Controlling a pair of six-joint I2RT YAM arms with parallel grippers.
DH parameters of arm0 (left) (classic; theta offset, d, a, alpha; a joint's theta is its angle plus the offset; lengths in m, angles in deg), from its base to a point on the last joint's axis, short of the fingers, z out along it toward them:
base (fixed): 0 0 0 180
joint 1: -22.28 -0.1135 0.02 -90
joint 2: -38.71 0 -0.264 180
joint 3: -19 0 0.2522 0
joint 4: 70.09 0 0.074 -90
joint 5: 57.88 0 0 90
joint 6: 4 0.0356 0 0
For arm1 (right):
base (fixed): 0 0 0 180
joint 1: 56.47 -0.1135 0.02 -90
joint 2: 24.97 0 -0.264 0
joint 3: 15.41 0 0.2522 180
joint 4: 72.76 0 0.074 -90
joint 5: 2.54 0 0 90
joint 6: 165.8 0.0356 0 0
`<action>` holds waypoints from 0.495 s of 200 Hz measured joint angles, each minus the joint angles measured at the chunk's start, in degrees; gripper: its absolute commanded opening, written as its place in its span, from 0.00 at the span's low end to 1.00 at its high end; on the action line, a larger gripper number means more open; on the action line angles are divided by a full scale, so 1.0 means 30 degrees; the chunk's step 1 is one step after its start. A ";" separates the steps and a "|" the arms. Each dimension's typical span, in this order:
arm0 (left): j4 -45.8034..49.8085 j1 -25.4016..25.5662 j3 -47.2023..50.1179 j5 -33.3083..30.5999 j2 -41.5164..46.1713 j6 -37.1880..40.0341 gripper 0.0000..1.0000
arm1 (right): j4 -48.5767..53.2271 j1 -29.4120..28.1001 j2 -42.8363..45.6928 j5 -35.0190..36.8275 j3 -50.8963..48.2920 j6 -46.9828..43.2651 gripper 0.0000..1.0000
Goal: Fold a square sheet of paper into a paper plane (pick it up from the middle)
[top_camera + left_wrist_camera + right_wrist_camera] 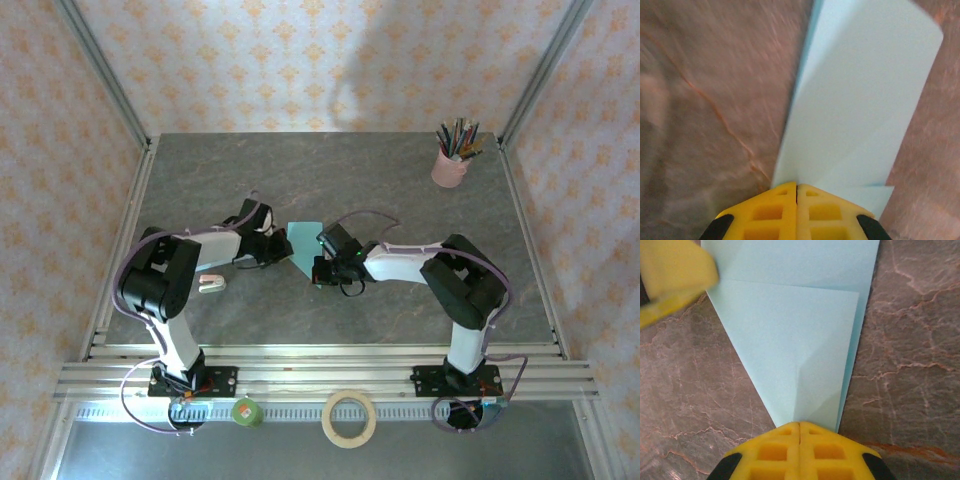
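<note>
The left gripper is keeping its two yellow waffle-patterned fingers pressed flat together, with no gap between them. Its tips are meeting a narrow end of the light turquoise paper sheet, which is folded into a long shape with a diagonal crease. Whether the paper is being pinched or only touched there is not clear.

The right gripper is likewise holding its yellow fingers closed against each other, and its tips are sitting right at the sharp point of the turquoise paper sheet. The sheet is widening away from that point into overlapping folded flaps. At the sheet's far left edge, a blurred yellow finger of the other arm is touching or hovering just over the paper.

From above, the left gripper and the right gripper are facing each other near the middle of the grey marbled table, with the turquoise paper sheet lying flat between them.

A pink cup of pencils is standing at the far right corner. A small pale object is lying beside the left arm. A beige tape roll and a small green object are resting on the near rail.
</note>
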 measured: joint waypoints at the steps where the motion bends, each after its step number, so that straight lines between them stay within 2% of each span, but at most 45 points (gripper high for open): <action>1: 0.0022 -0.0029 -0.0015 -0.0015 0.0000 0.0022 0.06 | 0.0000 0.0000 0.0000 0.0000 0.0000 0.0000 0.04; 71: 0.1224 -0.1086 -0.1537 -0.1049 -0.0299 0.1137 0.06 | 0.1566 0.0131 0.0146 -0.0015 0.0663 -0.1137 0.08; 99: 0.1231 -0.1202 -0.1588 -0.1049 0.0583 0.1115 0.14 | 0.2091 0.0204 0.0583 0.0000 0.0889 -0.0984 0.22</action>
